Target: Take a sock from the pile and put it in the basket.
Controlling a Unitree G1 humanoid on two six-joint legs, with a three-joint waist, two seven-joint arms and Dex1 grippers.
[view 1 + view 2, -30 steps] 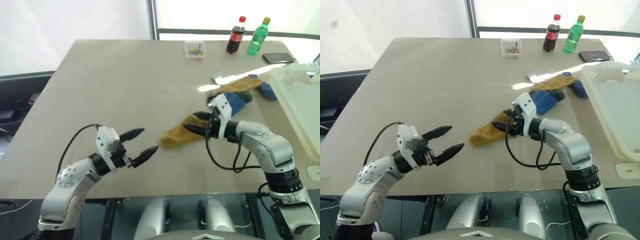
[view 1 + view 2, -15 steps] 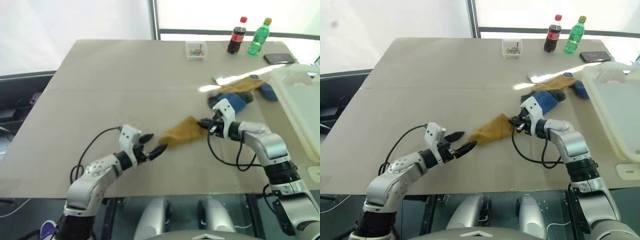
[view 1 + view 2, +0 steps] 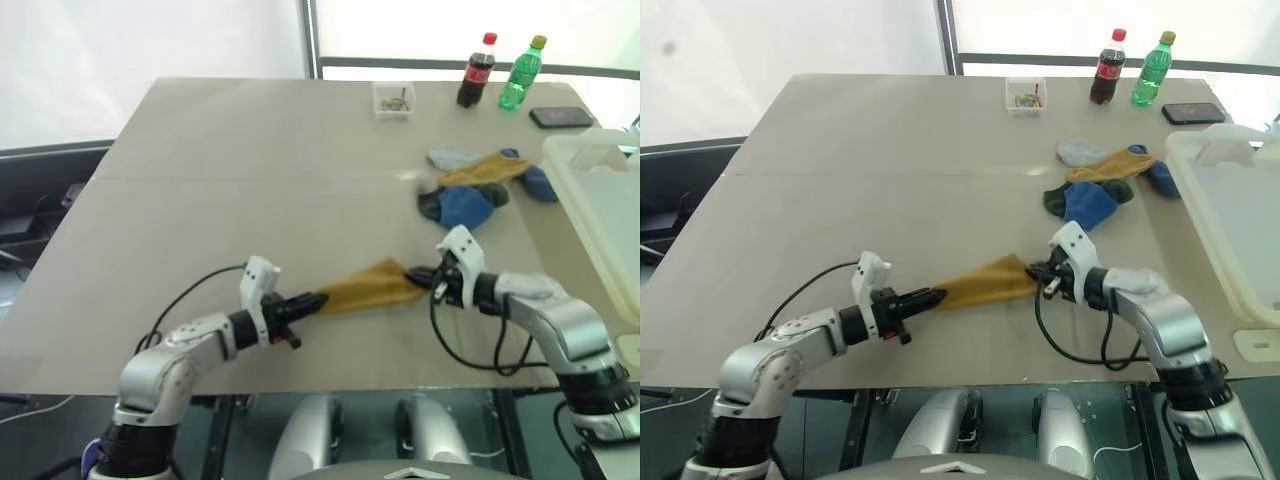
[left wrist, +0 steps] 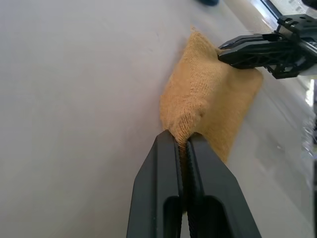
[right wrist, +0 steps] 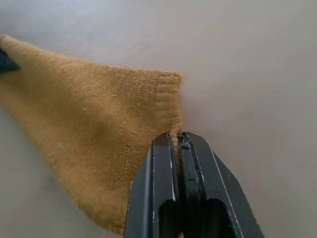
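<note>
A mustard yellow sock is stretched between both grippers near the table's front edge. My left gripper is shut on the sock's left end, and its fingers pinch the knit fabric. My right gripper is shut on the right end, clamped on the ribbed cuff. The pile of blue, grey, dark and yellow socks lies farther back on the right. The basket, a whitish plastic bin, stands at the right edge of the table.
At the table's far edge stand a small clear box of colourful bits, a cola bottle and a green bottle. A dark phone lies beside them. The beige table has wide bare room on the left.
Both grippers have shut on the yellow sock's ends. The left arm reached in and took the left end; the right gripper pulled the sock away from the pile toward the front edge.
</note>
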